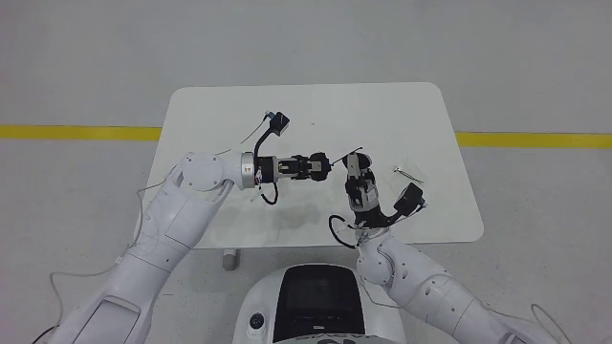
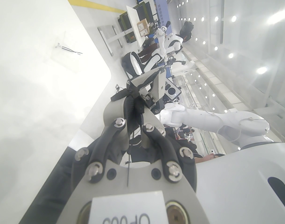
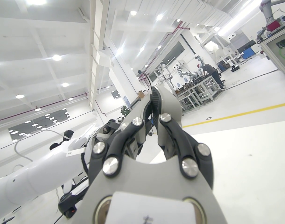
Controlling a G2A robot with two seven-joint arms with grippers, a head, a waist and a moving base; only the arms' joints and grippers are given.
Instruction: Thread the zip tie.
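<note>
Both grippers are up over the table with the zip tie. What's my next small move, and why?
Probably ease the left gripper slightly toward the right gripper, aiming its zip tie end at the other end. Both grippers are shut on the thin black strap, tips near but apart, and no closed loop shows yet.

The left gripper [image 2: 133, 101] is covering only part of the zip tie [image 2: 128, 173]; the spare ties [image 2: 68, 49] are appearing too small to count.
</note>
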